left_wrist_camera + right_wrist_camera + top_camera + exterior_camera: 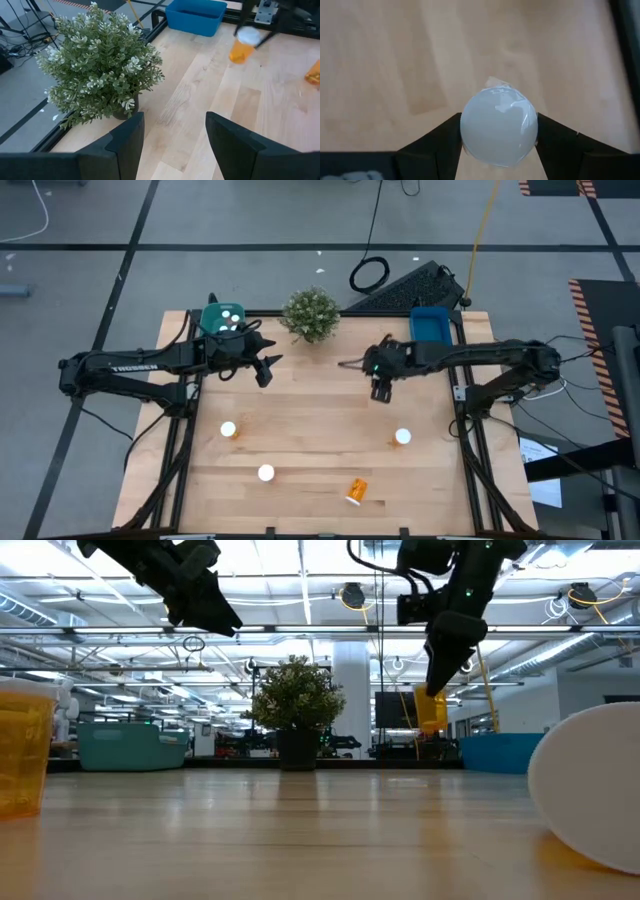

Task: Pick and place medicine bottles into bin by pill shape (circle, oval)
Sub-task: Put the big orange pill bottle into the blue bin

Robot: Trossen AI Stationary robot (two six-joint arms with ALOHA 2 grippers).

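A pale wooden table (320, 460) is seen from overhead on a grey floor, with a bright workshop hall visible beyond it in the low view. An orange medicine bottle (431, 708) with a white cap (499, 126) is clamped between the fingers of the right gripper (381, 388), right of centre in the overhead frame, and is held clear above the tabletop. Four more medicine bottles lie on the lower half of the table: one upright at lower left (229, 430), one upright lower centre (266, 473), one upright at right (403, 437), and one lying on its side near the bottom edge (356, 491). A blue bin (431, 323) is placed at the upper right of the table, and a teal bin (222, 318) at the upper left holds bottles with white caps. A potted plant (311, 314) stands between the bins at the top edge. The left gripper (266, 368) is held above the table near the teal bin, its fingers (125, 142) spread wide with nothing between them.
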